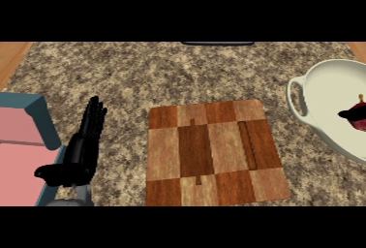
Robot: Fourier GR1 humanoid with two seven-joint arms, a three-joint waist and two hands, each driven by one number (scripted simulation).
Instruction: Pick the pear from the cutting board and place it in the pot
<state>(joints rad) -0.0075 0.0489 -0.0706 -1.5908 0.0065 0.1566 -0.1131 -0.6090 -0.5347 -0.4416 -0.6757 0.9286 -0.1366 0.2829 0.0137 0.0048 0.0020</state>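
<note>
The wooden checkered cutting board (214, 152) lies in the middle of the counter with nothing on it. A white pot (322, 97) with a side handle stands at the right edge, partly cut off. Inside its bowl, at the very edge of the view, a dark red pear (358, 123) shows with its stem pointing up. A small black part of my right hand (347, 115) lies against the pear's left side; the rest of that hand is out of view. My left hand (82, 145) rests open left of the board, fingers straight and pointing away.
A teal-walled container (39, 114) with a pink inside stands at the far left, close beside my left hand. A dark object (218, 43) sits at the counter's far edge. The speckled stone counter (178, 77) runs between the board and the far edge.
</note>
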